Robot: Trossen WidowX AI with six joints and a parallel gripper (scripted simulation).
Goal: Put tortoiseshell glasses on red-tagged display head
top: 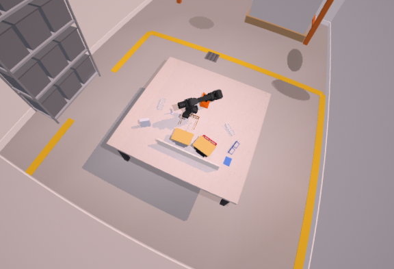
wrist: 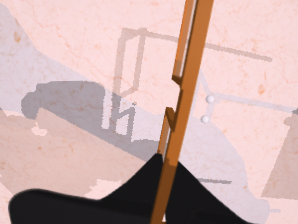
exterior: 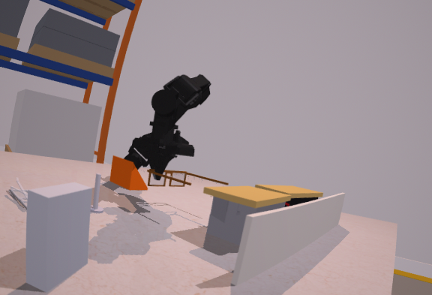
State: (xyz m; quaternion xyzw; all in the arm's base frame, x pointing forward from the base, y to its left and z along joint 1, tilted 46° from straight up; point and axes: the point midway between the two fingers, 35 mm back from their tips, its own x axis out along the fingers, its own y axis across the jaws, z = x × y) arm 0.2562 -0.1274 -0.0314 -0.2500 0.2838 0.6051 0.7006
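My gripper (top: 187,113) (exterior: 158,170) (wrist: 163,161) is shut on the tortoiseshell glasses (top: 191,121) (exterior: 170,180) (wrist: 189,85) and holds them a little above the table, their temples pointing toward the heads. Two display heads with tan tops stand side by side behind a white panel (top: 186,154) (exterior: 289,230). The head with the red tag (top: 204,146) (exterior: 290,190) is the one farther from the arm; its tag (top: 209,140) faces the arm. The other head (top: 181,136) (exterior: 245,196) is right in front of the glasses. The faces are hidden.
An orange wedge (top: 204,103) (exterior: 127,175) sits by the arm's base. A white box (top: 145,122) (exterior: 56,233) and a small post (exterior: 97,194) stand on the left. Clear glasses (top: 161,102) (top: 229,129) (wrist: 250,102), blue glasses (top: 233,148) and a blue block (top: 227,161) lie on the table.
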